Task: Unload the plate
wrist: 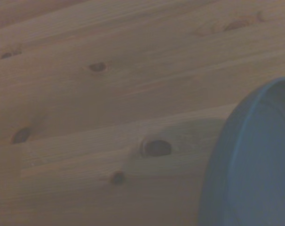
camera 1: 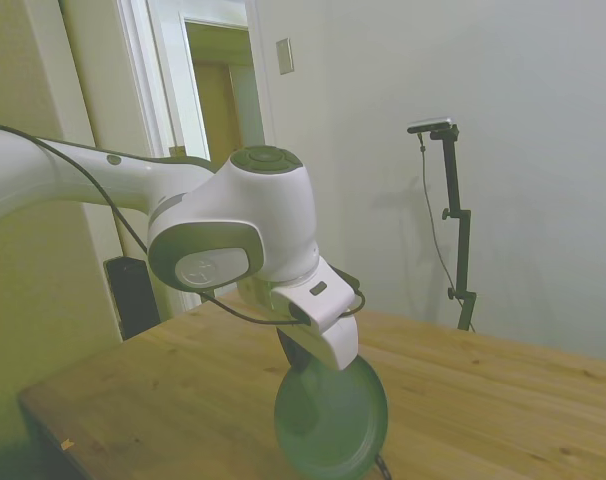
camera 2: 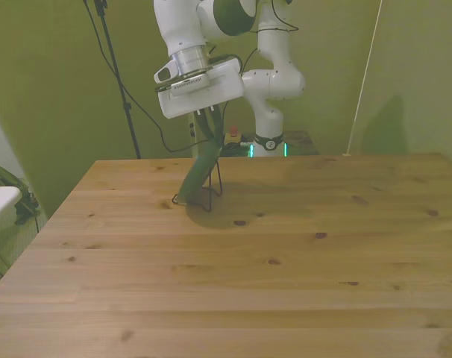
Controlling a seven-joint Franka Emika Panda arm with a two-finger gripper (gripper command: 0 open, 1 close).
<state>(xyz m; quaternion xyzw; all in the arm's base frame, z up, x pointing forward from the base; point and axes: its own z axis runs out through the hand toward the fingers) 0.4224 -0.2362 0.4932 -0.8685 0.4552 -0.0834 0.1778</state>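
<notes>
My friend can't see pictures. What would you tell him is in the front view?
A white robot arm's gripper reaches down onto the top edge of a green plate that stands tilted in a thin black wire rack on a wooden table. The rest of the table shows only bare boards.

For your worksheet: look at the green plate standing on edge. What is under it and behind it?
The plate stands tilted on edge in a thin black wire rack on the wooden table. The gripper is at its upper rim. Where the rim meets the wire is too small to see.
</notes>
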